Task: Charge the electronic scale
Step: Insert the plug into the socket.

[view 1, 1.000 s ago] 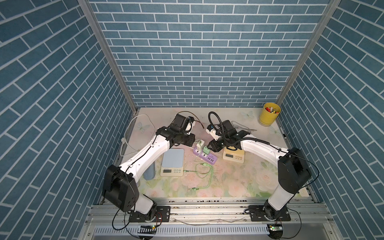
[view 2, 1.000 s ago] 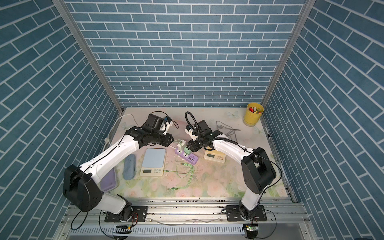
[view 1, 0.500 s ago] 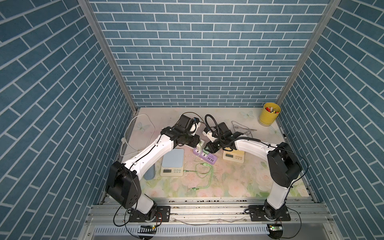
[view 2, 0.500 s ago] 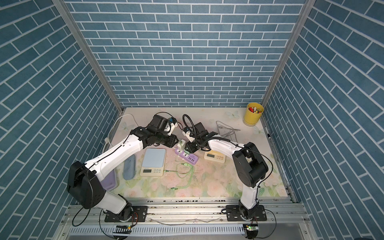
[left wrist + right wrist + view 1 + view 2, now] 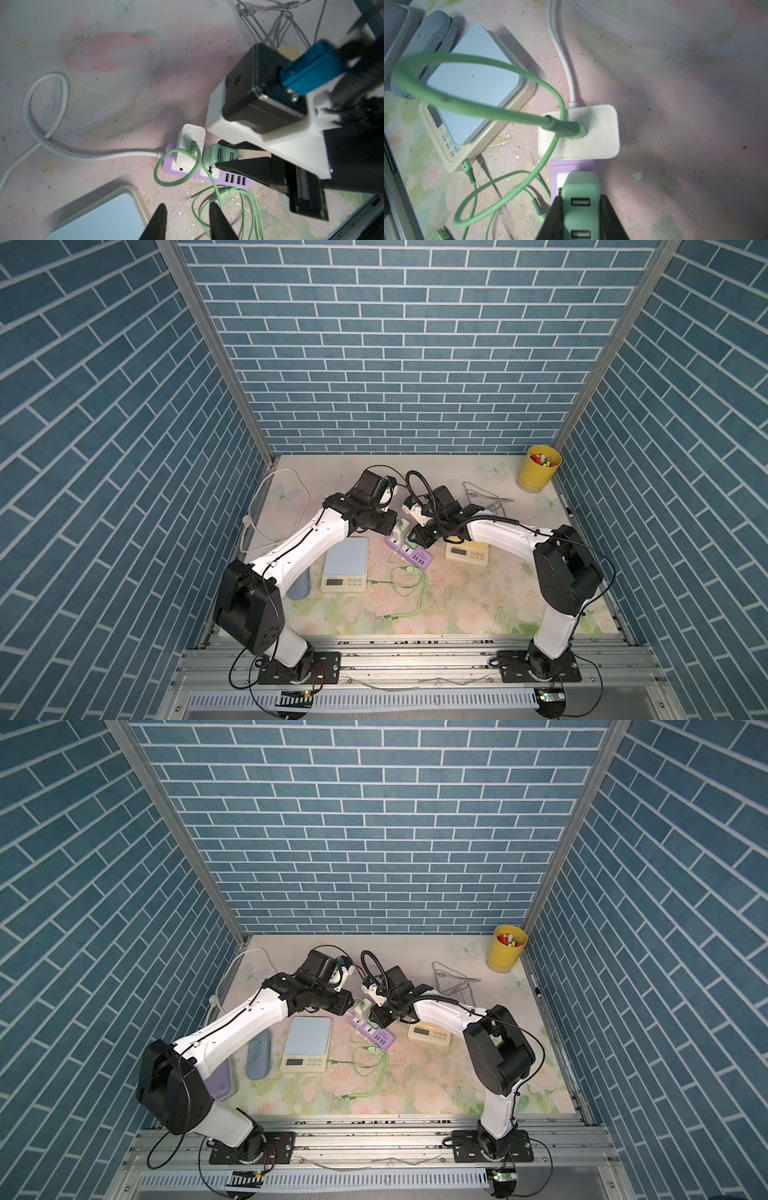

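The electronic scale [image 5: 345,564] [image 5: 471,83], blue top on a cream base, lies left of the purple power strip [image 5: 417,562] [image 5: 234,179]. A green cable [image 5: 488,108] [image 5: 176,182] runs from the scale's side to a white adapter [image 5: 591,141] [image 5: 190,145] standing on the strip. Beside that adapter stands a green USB adapter [image 5: 580,191] [image 5: 220,155], and my right gripper [image 5: 581,196] is shut on it, one finger against each side. My left gripper [image 5: 188,205] hovers open between the scale and the strip. Nothing is between its fingers, and the cable runs by one fingertip.
A second scale, yellow top on a cream base [image 5: 467,551], lies right of the strip. A yellow cup [image 5: 538,466] stands at the back right, with a grey cable [image 5: 484,497] in front of it. The strip's white power cord [image 5: 266,506] loops at the left. A blue-grey case [image 5: 257,1054] and purple tray [image 5: 224,1077] lie left of the scale.
My right gripper has moved left onto the green USB adapter and its jaws have closed against it. The left arm has shifted a little towards the strip.
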Action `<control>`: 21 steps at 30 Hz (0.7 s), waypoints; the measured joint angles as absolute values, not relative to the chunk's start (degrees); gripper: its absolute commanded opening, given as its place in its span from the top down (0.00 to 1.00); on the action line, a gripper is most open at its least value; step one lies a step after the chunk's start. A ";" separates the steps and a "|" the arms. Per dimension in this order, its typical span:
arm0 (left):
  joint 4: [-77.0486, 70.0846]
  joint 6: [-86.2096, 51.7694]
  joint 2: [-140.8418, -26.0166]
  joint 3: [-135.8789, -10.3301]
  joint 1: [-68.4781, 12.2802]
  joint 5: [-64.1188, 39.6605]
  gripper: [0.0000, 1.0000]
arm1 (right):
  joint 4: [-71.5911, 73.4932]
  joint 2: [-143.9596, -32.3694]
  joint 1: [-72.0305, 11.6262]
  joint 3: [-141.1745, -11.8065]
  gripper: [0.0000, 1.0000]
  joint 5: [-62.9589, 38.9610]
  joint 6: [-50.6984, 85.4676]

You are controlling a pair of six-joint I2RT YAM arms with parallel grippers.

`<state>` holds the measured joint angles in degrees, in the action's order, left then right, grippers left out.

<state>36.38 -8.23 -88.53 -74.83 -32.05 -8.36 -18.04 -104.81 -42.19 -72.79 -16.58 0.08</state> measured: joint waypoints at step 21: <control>37.23 -9.67 -88.51 -74.52 -29.56 -6.07 0.62 | -18.48 -112.03 -50.78 -79.79 1.00 -2.55 1.28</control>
<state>37.23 -9.67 -88.51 -74.52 -29.56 -6.07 -18.48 -112.03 -50.78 -79.79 -2.55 1.28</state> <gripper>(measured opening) 0.374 0.269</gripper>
